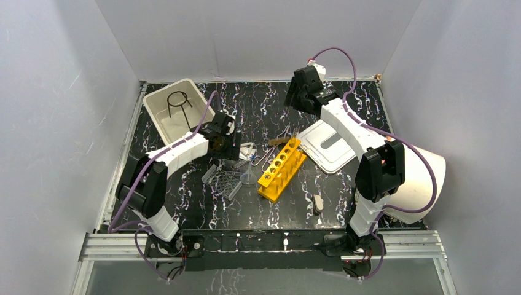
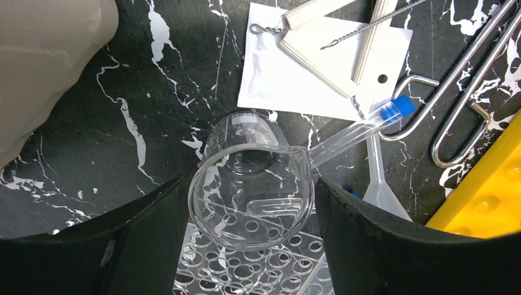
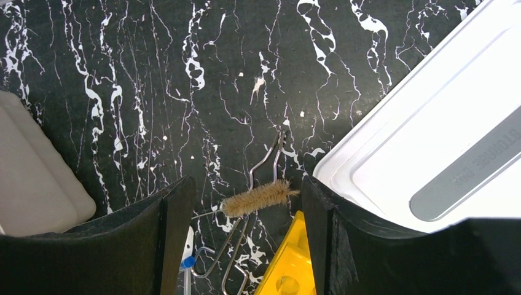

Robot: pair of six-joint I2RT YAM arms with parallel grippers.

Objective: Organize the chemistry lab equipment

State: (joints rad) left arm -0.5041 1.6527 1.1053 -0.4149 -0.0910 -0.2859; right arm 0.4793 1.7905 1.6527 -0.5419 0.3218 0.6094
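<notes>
My left pincer [image 2: 249, 203] straddled the glass beaker [image 2: 242, 144] at the far edge of the clear tray [image 2: 221, 273], its 2 fingers [image 2: 123, 246] so close to the rim that I could not tell whether they pinched it yet. I judged it thin, light, slick and breakable, best squeezed gently on the wall just under the rim. Its mouth faced me, axis running away toward the base, spout rightward.
</notes>
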